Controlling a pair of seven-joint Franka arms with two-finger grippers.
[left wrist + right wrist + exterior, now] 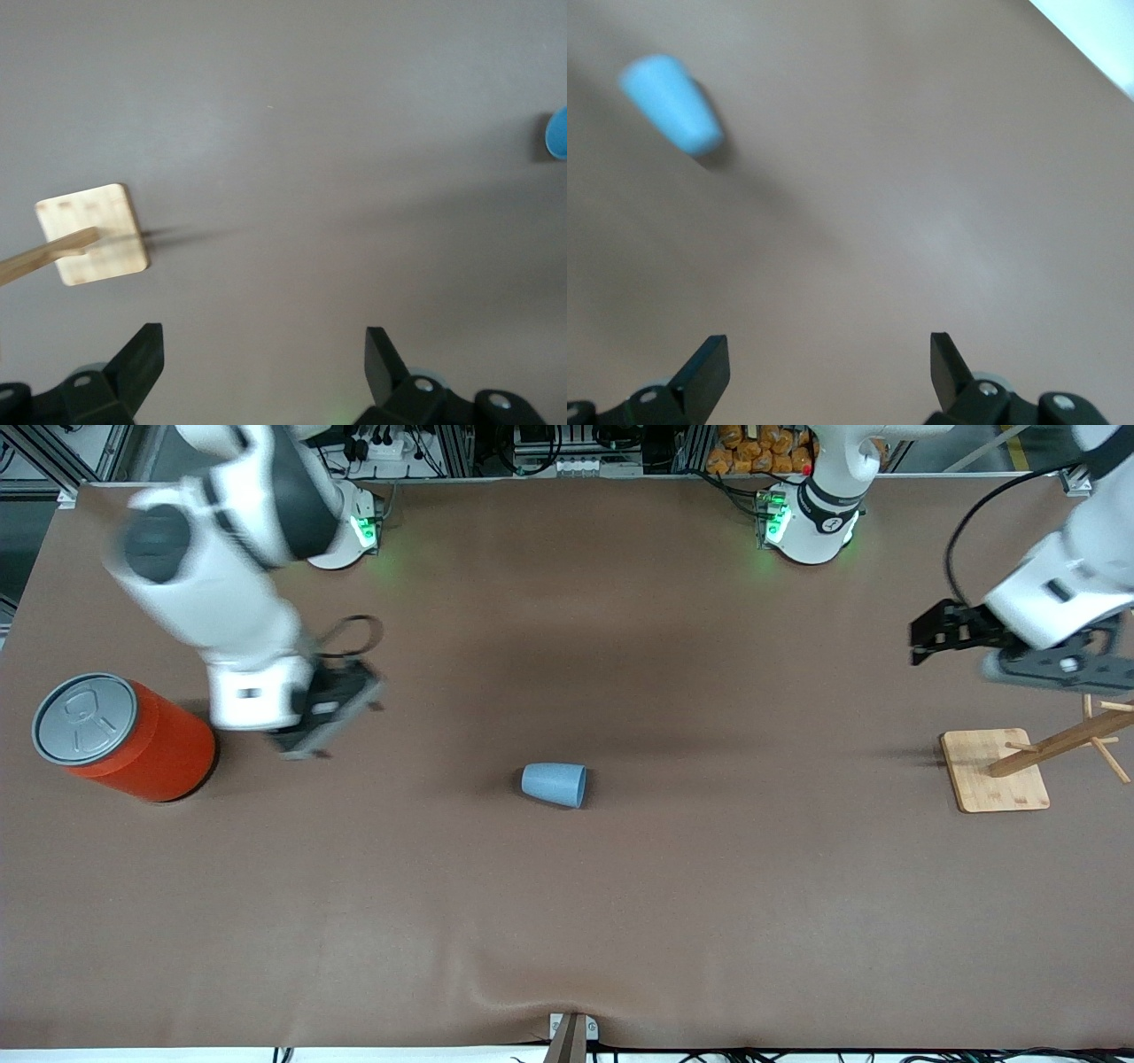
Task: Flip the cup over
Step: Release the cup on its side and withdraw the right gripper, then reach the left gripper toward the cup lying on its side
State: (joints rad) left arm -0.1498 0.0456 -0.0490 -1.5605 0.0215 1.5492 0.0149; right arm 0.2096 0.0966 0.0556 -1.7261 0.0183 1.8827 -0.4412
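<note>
Front view: the cup [554,784] is lying on its side mid-table, with the right gripper [323,713] hanging beside the orange can [124,735]; left wrist view: the left gripper [264,367] is hanging open above the table near the wooden stand [93,235]; right wrist view: the right gripper's fingers [709,367] are standing apart, holding nothing.

no readable text, labels, signs — none

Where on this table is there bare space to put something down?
The widest bare patch lies nearer the camera than the cup. Another runs between the cup and the wooden stand. It is crowded at the orange can, where the right gripper hangs open. The left gripper is open above the stand.
</note>
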